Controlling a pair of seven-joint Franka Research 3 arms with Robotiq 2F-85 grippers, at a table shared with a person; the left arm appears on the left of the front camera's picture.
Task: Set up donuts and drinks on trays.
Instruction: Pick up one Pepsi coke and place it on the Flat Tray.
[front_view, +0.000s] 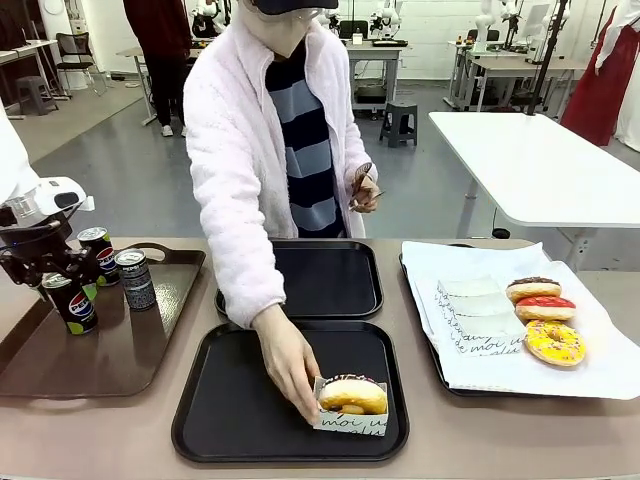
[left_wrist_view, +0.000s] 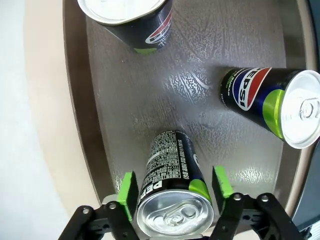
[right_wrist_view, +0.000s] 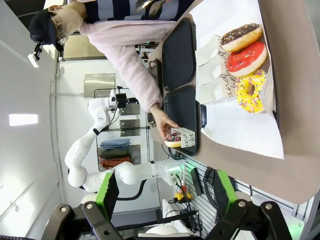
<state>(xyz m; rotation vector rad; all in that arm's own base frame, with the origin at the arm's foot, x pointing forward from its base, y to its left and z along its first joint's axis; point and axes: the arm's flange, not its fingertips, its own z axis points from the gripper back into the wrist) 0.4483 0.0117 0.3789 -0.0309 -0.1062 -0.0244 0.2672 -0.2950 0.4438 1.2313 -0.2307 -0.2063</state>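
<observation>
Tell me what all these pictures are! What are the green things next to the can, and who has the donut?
Three cameras watch a robot with two white arms. One looks across the table from between the arms. The other two sit on the wrists, looking along each gripper, a black two-finger claw with green pads. The left gripper has its pads either side of an upright black Pepsi can on the glossy brown handled tray; whether it squeezes yet, I cannot tell. The right gripper is open, holding nothing. The person's hand sets a chocolate donut in a white paper sleeve on the near black plastic tray. Three bare donuts lie on white paper.
</observation>
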